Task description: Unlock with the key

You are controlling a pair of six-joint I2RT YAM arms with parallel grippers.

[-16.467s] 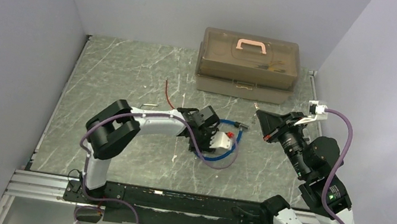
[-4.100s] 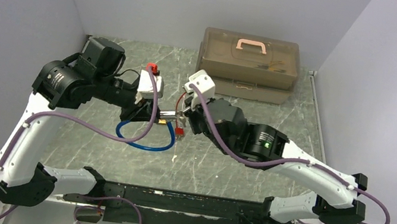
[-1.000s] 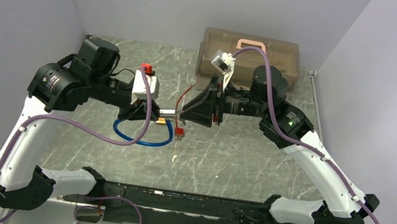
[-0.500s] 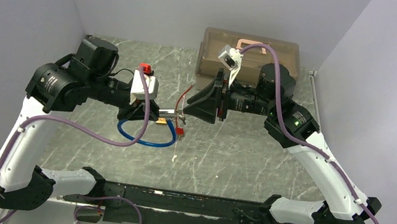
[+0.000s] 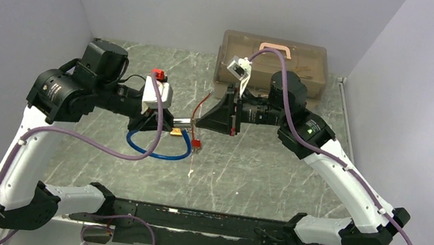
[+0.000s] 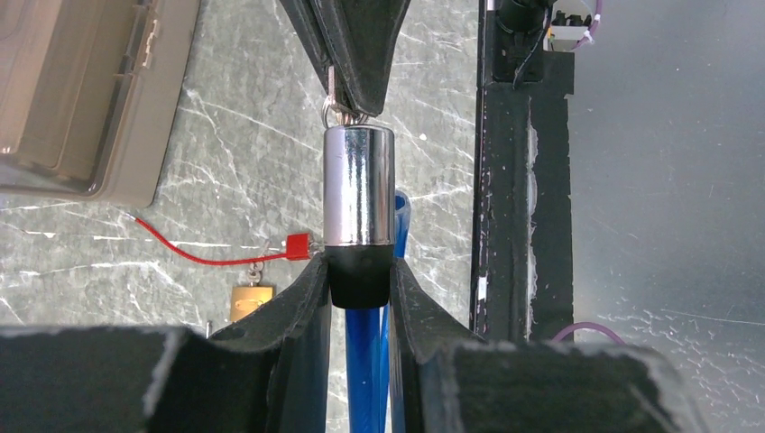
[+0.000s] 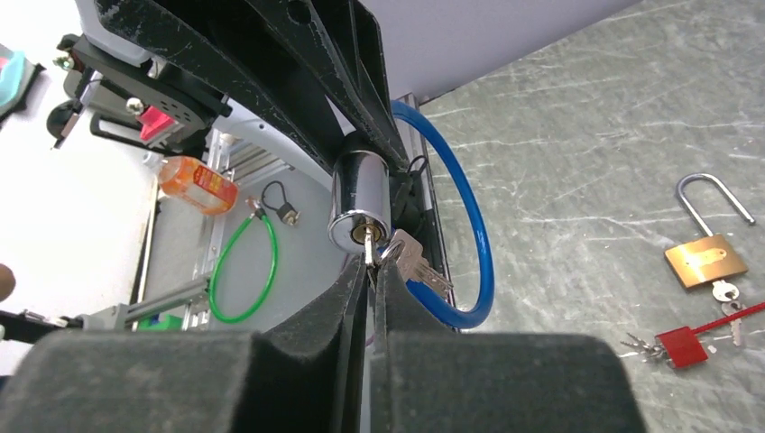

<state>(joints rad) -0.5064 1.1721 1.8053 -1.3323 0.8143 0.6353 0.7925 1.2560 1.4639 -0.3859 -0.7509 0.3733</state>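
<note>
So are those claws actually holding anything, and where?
Left gripper clamps the cable lock by its black collar; right gripper pinches the key inserted in it.

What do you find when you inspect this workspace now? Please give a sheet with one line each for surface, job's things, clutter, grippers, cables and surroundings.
surface: marbled grey-green table.
job's things: chrome lock on a blue loop, held above the table; key sits in its keyhole, spare keys hang beside it.
clutter: brass padlock, its shackle seemingly open; red tag with small keys; red wire; all lie on the table.
grippers: left gripper clamps the lock's black end; right gripper pinches the key.
cables: purple cable runs along each arm.
surroundings: brown toolbox at the back, lid down; plain walls.
</note>
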